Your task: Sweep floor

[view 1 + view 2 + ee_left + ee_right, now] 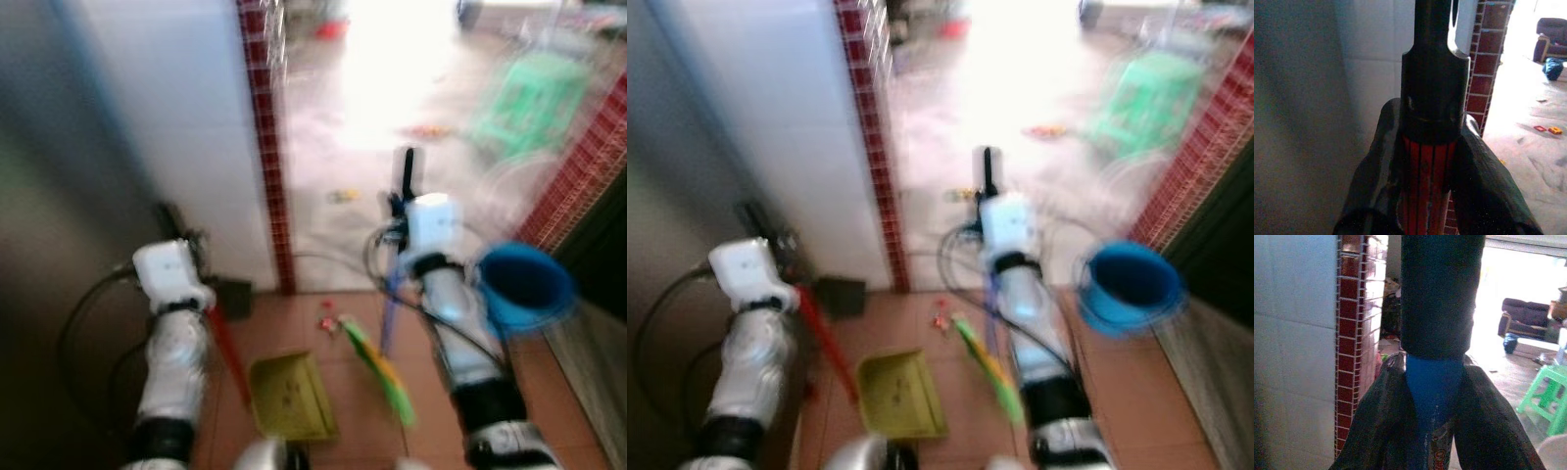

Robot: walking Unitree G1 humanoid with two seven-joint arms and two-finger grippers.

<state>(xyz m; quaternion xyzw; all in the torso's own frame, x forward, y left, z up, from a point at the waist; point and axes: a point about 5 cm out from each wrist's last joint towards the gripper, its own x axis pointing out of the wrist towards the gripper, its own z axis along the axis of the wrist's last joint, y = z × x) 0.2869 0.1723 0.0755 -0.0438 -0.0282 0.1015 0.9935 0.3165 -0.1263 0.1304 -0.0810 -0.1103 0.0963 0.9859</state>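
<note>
A yellow-green dustpan (291, 397) rests on the brown tile floor between my arms. Its red handle (1425, 166) with a black end is clamped in my left gripper (1426, 147), which is shut beside the white wall. My right gripper (1434, 396) is shut on the blue broom handle (1434, 382). The broom's green and yellow bristles (384, 374) touch the floor just right of the dustpan. Small red and green litter (328, 321) lies beyond the pan, close to the bristles. The head views are blurred.
A red-tiled pillar edge (269, 147) and white wall (167, 117) stand ahead on the left. A blue bucket (524, 284) sits at the right, a green stool (534, 98) farther back. More scraps (423, 129) lie on the bright floor beyond.
</note>
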